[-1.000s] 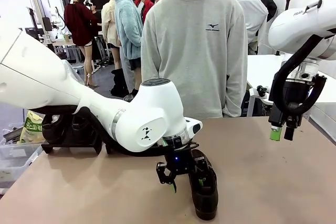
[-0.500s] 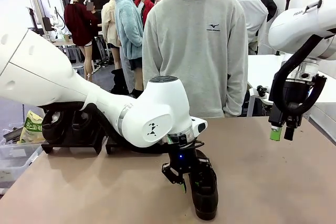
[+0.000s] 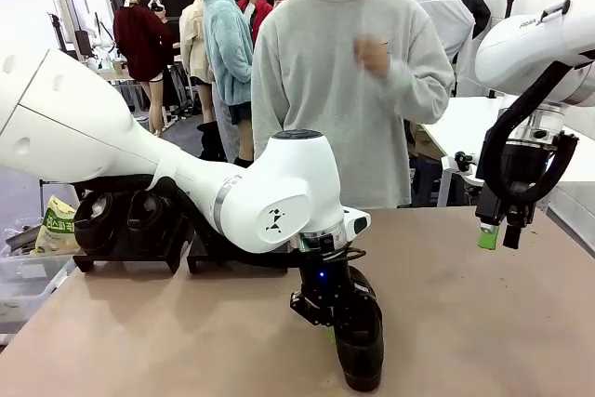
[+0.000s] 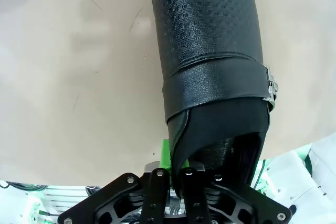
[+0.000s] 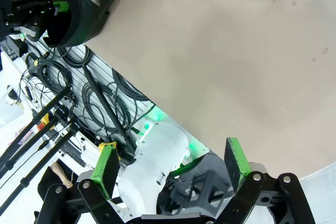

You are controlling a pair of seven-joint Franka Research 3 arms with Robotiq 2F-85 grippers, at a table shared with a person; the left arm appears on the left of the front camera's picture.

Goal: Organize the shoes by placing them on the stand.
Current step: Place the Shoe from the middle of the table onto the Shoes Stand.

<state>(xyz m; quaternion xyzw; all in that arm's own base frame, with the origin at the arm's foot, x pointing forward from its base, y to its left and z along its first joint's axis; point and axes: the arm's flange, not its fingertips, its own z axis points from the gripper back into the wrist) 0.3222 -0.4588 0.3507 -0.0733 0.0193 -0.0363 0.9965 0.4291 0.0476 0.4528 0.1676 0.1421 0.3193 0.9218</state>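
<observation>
Across the tan table (image 3: 483, 323) you face a person in a grey sweatshirt (image 3: 349, 81) standing at the far edge, one hand (image 3: 374, 55) raised to the chest. Your left gripper (image 3: 327, 315) reaches down near the middle of the table and is clamped on the collar of a black shoe (image 3: 361, 341) that stands on the tabletop — in the left wrist view its two fingers (image 4: 157, 182) pinch the thin rim of the opening at the shoe's heel end, with the textured upper and a buckled strap (image 4: 220, 85) running away from the camera. The shoe's sole looks to be on the table, heel toward you.

At the far left of the table sits a low black stand (image 3: 125, 250), and two more black shoes (image 3: 121, 220) rest on it side by side.

Your right gripper (image 3: 497, 232) hangs in the air well apart from all of this, over the table's right side, jaws spread wide with nothing between the green pads (image 5: 107, 170). From its wrist camera you can see the gripped shoe far off at the upper left corner.
</observation>
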